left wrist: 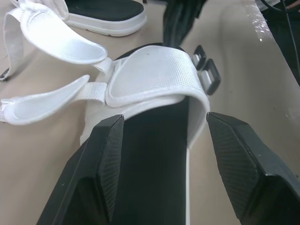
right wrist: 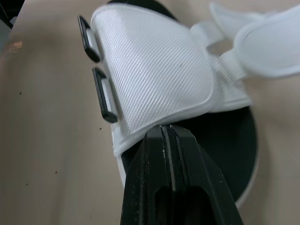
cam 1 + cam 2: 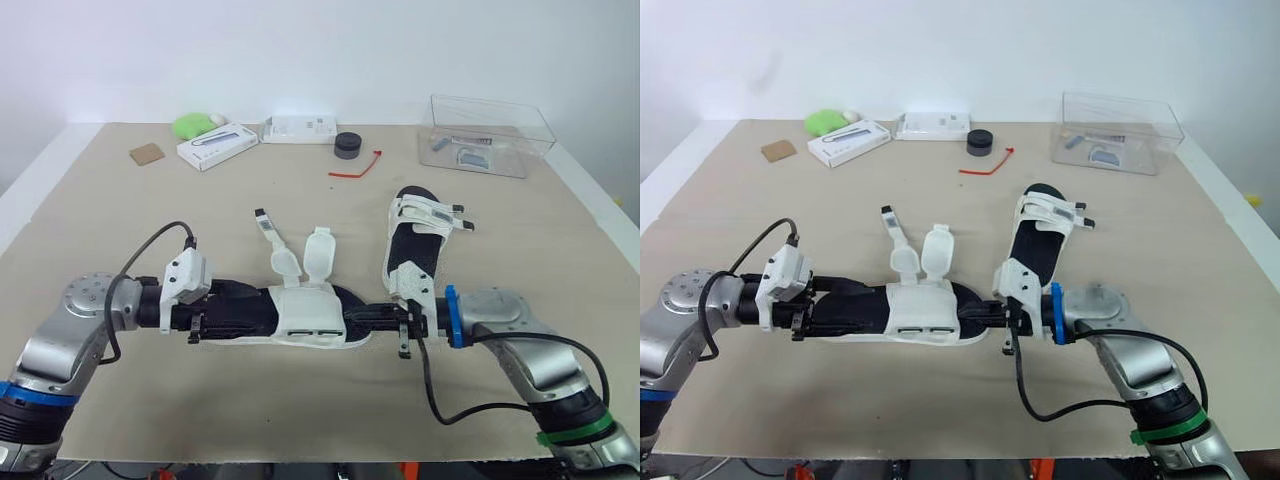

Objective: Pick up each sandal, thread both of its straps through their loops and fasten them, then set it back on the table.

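The sandal (image 3: 300,320) lies crosswise near the front of the table (image 3: 100,230), between both arms, its two straps (image 3: 318,250) splayed open (unthreaded). The left end effector (image 1: 161,129) is open, its fingers straddling one end of the sole. The right end effector (image 2: 168,129) is closed, tips against the other end. A second sandal (image 3: 418,235) lies just beyond it.

text check: nothing I can actually read anywhere | white box (image 3: 217,146) at the far end of the desk (image 3: 120,230): dark print on the lid, way too small to make out | flat white pack (image 3: 299,128) near it: a few grey marks, no legible letters or numbers
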`<action>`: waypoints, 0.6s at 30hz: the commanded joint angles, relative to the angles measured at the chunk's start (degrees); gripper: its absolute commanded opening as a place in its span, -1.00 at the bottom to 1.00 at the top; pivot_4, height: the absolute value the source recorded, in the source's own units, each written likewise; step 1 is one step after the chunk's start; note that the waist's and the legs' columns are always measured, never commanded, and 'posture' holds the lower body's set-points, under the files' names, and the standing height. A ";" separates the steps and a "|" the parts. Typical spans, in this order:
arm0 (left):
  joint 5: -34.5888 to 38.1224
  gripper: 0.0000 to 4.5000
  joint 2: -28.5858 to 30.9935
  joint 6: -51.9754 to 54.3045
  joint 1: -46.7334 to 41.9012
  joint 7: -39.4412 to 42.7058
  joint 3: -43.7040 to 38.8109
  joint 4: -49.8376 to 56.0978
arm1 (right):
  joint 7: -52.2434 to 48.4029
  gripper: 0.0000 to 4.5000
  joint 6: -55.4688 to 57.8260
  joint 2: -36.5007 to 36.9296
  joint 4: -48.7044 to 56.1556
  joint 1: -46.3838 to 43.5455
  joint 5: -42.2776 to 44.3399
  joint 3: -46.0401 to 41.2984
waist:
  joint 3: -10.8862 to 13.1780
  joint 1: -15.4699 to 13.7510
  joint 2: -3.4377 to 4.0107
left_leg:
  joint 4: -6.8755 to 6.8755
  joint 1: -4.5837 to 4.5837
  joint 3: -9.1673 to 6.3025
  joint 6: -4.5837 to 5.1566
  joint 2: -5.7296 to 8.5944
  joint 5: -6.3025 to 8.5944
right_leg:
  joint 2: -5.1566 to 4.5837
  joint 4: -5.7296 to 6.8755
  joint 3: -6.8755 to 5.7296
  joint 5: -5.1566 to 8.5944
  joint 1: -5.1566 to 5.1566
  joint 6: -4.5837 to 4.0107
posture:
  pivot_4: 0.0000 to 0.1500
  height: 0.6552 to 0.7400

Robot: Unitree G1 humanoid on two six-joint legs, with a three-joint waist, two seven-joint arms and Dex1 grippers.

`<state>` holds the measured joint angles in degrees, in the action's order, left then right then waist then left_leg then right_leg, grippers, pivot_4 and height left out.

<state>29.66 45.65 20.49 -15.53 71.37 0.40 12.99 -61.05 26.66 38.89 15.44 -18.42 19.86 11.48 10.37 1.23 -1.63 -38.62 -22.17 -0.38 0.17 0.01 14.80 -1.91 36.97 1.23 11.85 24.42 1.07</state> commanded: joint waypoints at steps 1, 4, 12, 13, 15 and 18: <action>0.00 0.29 -0.35 -0.03 -0.61 -0.17 0.28 1.06 | 1.45 -0.96 0.84 -0.83 0.58 -1.78 -0.39 -0.08 | 0.00 0.02 0.00 | 0.00 0.00 0.01 0.00 0.00 0.00 | 0.00 0.00 0.00 0.00 0.00 0.00 | 1.00 1.00; 0.26 0.29 -0.64 0.46 -0.56 -0.43 0.74 1.62 | 1.45 -0.96 0.43 -1.17 0.11 -1.88 -1.53 1.08 | 0.00 -0.01 0.00 | 0.00 -0.01 0.00 0.00 0.00 0.00 | 0.00 0.00 0.00 0.00 0.00 0.00 | 1.00 1.00; 4.07 0.29 -3.44 9.65 -3.46 -8.22 -2.02 0.39 | 0.02 -0.96 -1.90 0.25 -0.66 -0.38 -4.51 2.98 | -0.01 -0.02 -0.02 | -0.01 0.02 0.00 0.00 0.00 0.00 | -0.01 0.00 0.00 0.00 -0.02 0.00 | 1.00 1.00; 4.47 0.29 -3.60 11.23 -4.11 -9.25 -2.45 -0.43 | -0.10 -0.96 -1.82 0.39 -0.38 -0.10 -4.28 2.73 | -0.02 -0.04 -0.03 | -0.01 0.02 -0.01 0.00 0.00 0.00 | -0.01 0.01 0.00 0.00 -0.03 0.00 | 1.00 1.00; 5.32 0.29 -3.75 15.03 -5.63 -11.11 -3.19 -2.59 | -0.23 -0.96 -2.08 0.64 -0.19 0.14 -4.12 2.50 | -0.04 -0.05 -0.06 | -0.03 0.03 -0.05 0.00 0.01 0.00 | 0.00 0.01 -0.04 0.00 -0.05 0.01 | 1.00 1.00; 6.81 0.29 -4.48 21.31 -9.30 -14.02 -4.32 -7.84 | -0.43 -0.96 -2.27 0.72 -0.15 -0.18 -3.91 2.10 | -0.04 -0.03 -0.06 | -0.02 0.04 -0.06 0.00 0.01 0.00 | 0.00 0.02 -0.04 0.00 -0.07 0.01 | 1.00 1.00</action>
<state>34.97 41.31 39.01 -23.25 58.87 -1.87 6.71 -60.94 24.43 38.80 14.43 -18.81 15.61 13.96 10.33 1.20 -1.69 -38.64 -22.12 -0.44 0.17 0.03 14.80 -1.91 36.98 1.19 11.85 24.36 1.08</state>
